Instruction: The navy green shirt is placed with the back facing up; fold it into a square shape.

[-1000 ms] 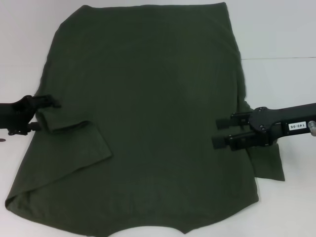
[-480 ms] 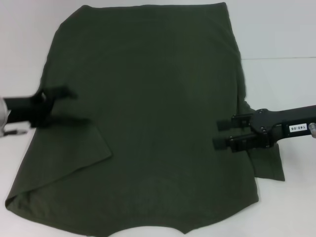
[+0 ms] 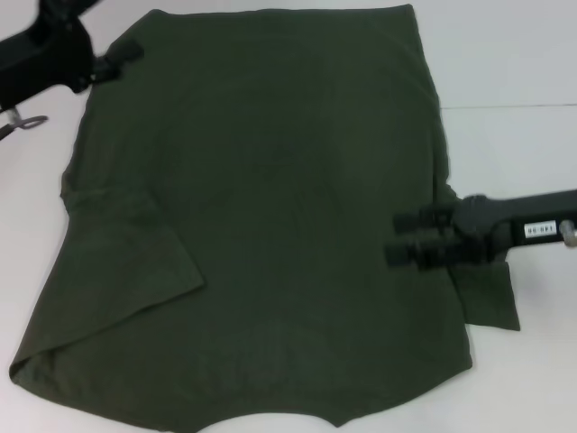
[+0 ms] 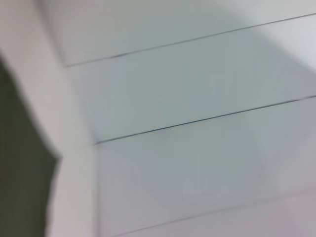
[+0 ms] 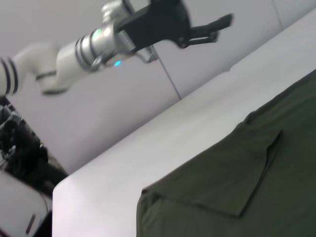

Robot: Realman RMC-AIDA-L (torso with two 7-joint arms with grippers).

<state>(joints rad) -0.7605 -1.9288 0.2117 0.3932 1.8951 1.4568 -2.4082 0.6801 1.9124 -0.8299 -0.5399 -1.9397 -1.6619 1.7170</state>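
Because the navy green shirt [image 3: 261, 216] is soft, light cotton with no stiffness, it will drape and crease wherever it is lifted, so holds belong at edges and corners, with the fold dragged low across the desk [image 3: 514, 63] to keep layers from bunching. It lies spread flat, plain side up, filling most of the desk beneath both arms. The right end effector [image 3: 398, 237] hovers over the shirt's right margin, its two fingers spread apart and holding nothing; just behind it the right sleeve [image 3: 487, 298] sticks out unfolded, a likely next hold. The left end effector [image 3: 126, 50] hangs raised, above the hem corner farthest from the robot, its fingers parted and empty in the right wrist view [image 5: 210, 27]. The left sleeve [image 3: 135, 244] is already folded inward.
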